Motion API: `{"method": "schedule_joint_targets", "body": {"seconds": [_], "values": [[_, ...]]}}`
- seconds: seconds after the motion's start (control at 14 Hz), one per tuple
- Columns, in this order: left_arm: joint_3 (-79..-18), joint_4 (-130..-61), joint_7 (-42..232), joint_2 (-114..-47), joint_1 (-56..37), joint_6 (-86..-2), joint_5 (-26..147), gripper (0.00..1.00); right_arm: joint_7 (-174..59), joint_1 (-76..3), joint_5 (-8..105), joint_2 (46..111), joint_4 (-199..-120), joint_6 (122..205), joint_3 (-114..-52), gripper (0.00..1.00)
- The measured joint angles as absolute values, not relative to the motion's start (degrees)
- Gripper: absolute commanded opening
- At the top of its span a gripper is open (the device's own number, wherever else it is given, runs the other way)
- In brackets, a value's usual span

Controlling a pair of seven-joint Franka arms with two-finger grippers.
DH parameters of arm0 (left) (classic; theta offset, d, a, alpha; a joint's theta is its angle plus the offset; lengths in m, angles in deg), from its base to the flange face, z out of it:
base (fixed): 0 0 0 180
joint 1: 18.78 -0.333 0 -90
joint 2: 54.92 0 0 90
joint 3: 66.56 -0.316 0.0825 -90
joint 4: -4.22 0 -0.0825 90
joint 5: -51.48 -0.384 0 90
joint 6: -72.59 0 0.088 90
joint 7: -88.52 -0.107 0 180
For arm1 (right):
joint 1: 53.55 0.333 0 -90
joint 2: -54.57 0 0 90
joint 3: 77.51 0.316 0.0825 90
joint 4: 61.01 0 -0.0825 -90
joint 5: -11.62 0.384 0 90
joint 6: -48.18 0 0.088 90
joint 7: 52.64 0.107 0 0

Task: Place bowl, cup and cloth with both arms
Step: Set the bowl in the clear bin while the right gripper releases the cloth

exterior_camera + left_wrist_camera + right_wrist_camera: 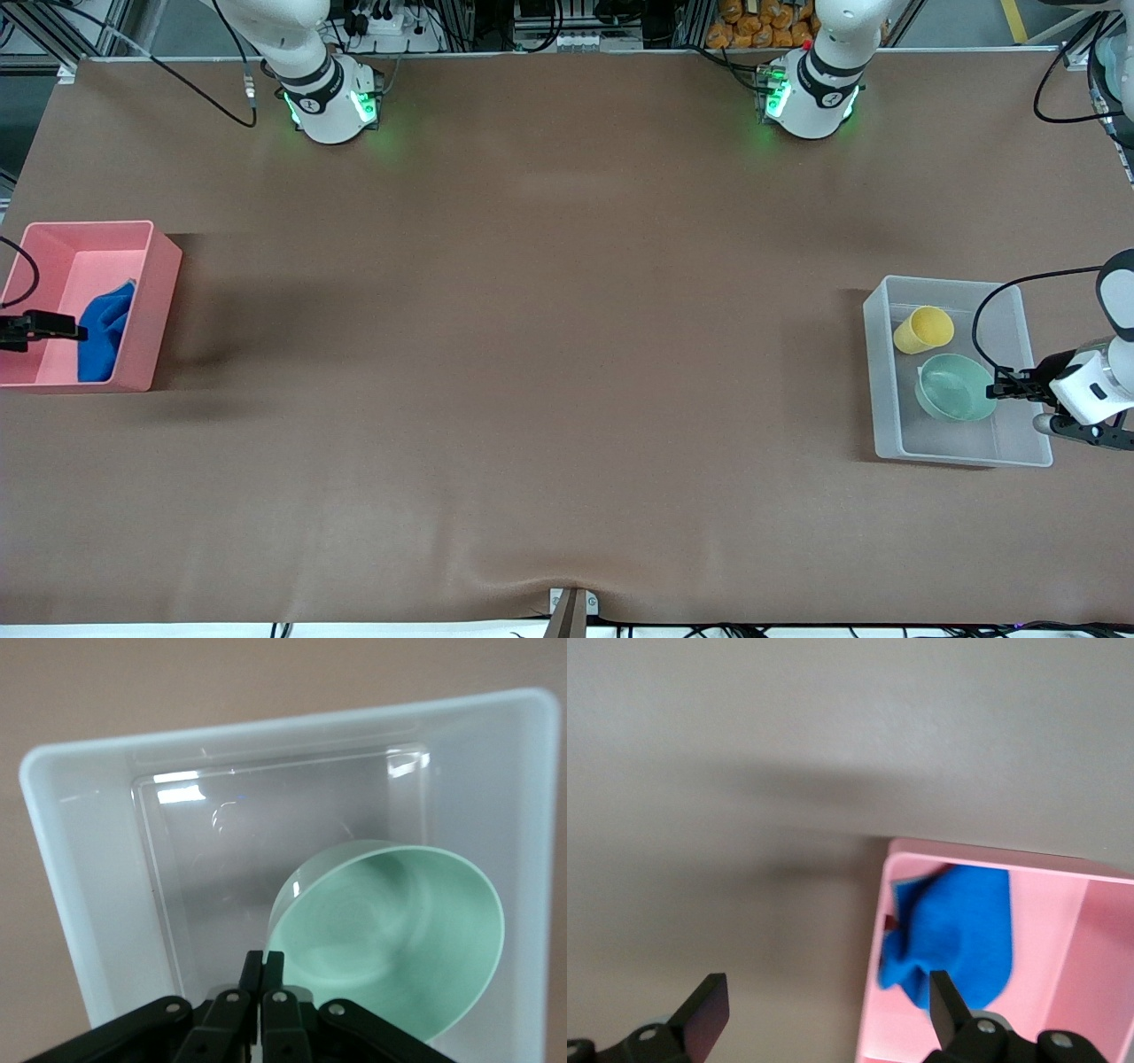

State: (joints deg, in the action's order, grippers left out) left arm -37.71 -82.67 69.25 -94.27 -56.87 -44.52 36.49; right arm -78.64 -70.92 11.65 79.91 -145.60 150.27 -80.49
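Looking from the front camera, the cloth (104, 330) is lying in the pink bin (159, 292) at the right arm's end of the table (532, 354), with the right end effector (78, 332) at its edge, while the cup (923, 329) is sitting in the clear tray (886, 390) at the left arm's end, the bowl nearer the camera and held over the tray by the left end effector (994, 390) at its rim. Turning to the left wrist view, the left end effector (264, 966) is showing its fingers pressed together at the tilted bowl (390, 930), gripping its rim; any sideways drift is likely knocking the bowl into the cup. Moving to the right wrist view, the right end effector (824, 1005) is spread wide over the bin's wall, one finger in front of the cloth (957, 930); it is hanging well above the fabric, clear of it.
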Motion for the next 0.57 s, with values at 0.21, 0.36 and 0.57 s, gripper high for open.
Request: {"method": "schedule_joint_targets", "body": {"seconds": [0.21,0.36,0.57], "values": [[-38.1,-82.6,69.2,-96.3,-56.8,-45.4,36.3,0.00,-66.7,-65.1,11.6,79.2,-145.5,150.3,-80.4,1.00],[-38.1,-82.6,69.2,-96.9,-56.7,-45.4,36.3,0.37,-60.5,-62.4,11.7,78.2,-145.4,149.4,-80.4,1.00],[-38.3,-82.6,69.2,-97.2,-56.5,-45.5,36.3,1.00,-52.7,-58.8,11.8,75.4,-145.3,145.2,-80.3,1.00]]}}
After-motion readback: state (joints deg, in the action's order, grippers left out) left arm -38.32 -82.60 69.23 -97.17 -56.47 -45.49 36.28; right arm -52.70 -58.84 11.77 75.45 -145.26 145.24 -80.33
